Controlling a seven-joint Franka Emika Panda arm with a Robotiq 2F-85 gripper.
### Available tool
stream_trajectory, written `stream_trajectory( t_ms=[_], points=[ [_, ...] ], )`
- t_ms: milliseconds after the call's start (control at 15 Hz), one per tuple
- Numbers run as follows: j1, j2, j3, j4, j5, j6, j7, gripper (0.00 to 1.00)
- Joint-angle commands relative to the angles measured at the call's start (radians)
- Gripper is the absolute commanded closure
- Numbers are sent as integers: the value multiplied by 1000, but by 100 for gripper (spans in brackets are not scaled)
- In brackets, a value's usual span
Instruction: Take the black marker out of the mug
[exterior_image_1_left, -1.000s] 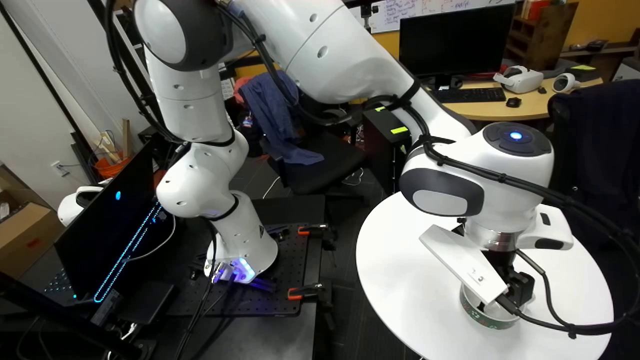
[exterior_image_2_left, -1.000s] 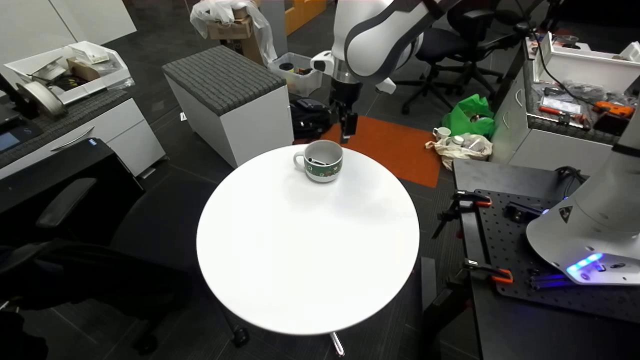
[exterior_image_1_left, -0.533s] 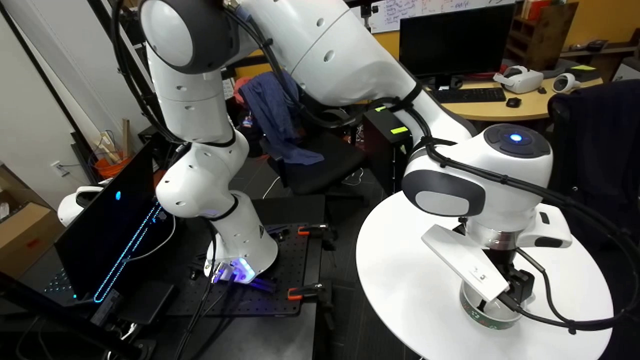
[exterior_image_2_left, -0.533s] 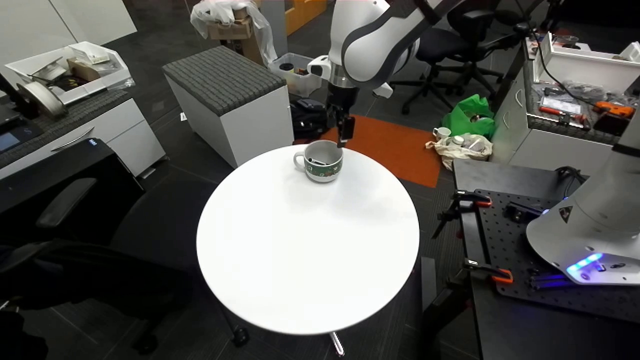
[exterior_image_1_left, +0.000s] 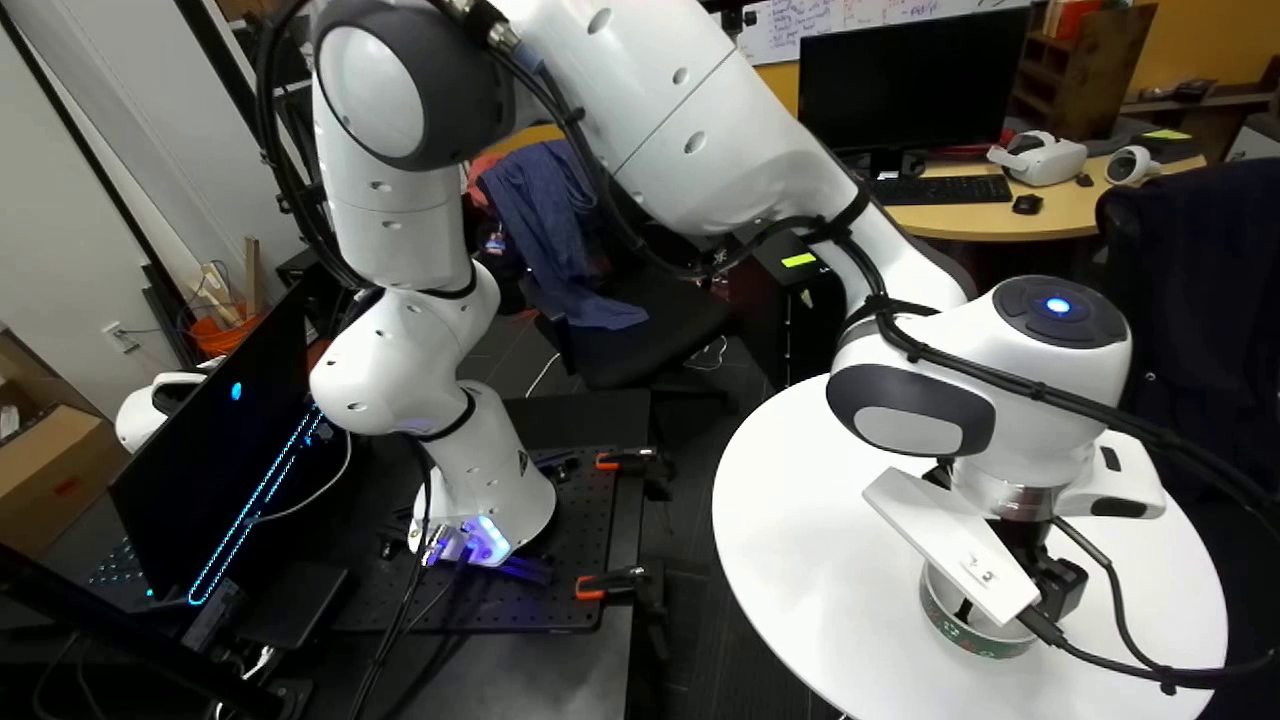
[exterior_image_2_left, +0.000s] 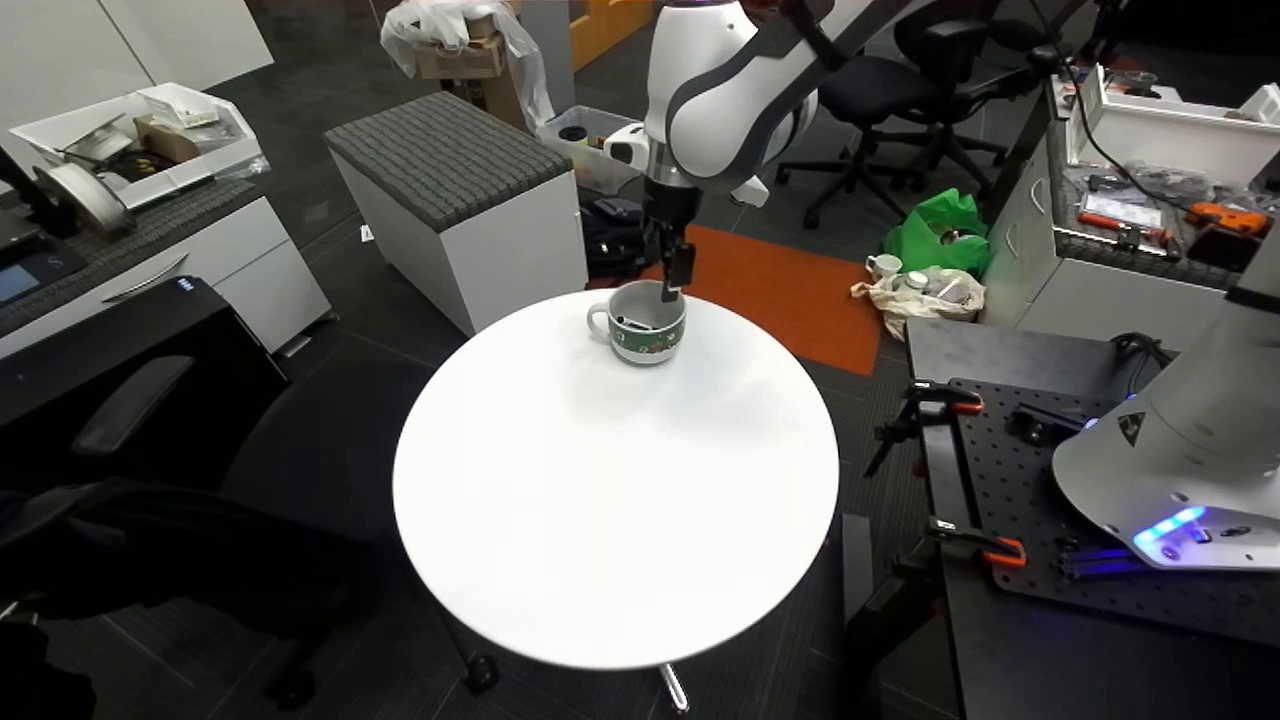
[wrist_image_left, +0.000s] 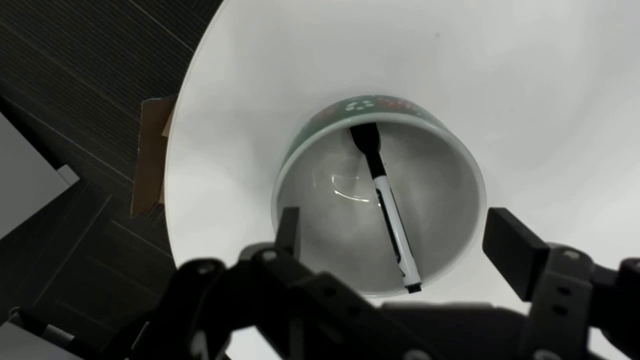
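- gripper (wrist_image_left: 401, 242) over the mug (wrist_image_left: 330, 225), its 2 fingers spread wide apart, 1 overlapping the rim and 1 just outside it in the wrist view.
- black marker (wrist_image_left: 391, 210) aslant inside the mug, dark cap by the rim's top edge and white end over its bottom edge in that view.
- mug upright near the edge of the round white desk (exterior_image_2_left: 620, 480).
- can't tell if a finger touches the rim.
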Motion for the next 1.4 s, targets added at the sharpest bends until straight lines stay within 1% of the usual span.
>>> stream_trajectory(
  t_ms=[0, 133, 200, 333, 400, 533, 867, 933, 1200, 1333],
  points=[
    [-29, 54, 33, 48, 9, 19, -12, 10],
    [-36, 74, 44, 63, 7, 19, -12, 12],
    [-37, 83, 48, 69, 5, 20, -12, 16],
    [-41, 98, 57, 83, 3, 17, -14, 19],
    [-43, 106, 62, 88, 2, 17, -14, 23],
    [-47, 119, 70, 99, 2, 16, -15, 20],
    [-54, 146, 89, 122, 1, 16, -20, 18],
    [-54, 150, 90, 126, -1, 18, -18, 19],
    [-54, 169, 94, 144, -5, 17, -15, 28],
    [-54, 176, 96, 152, -7, 15, -14, 38]
  ],
)
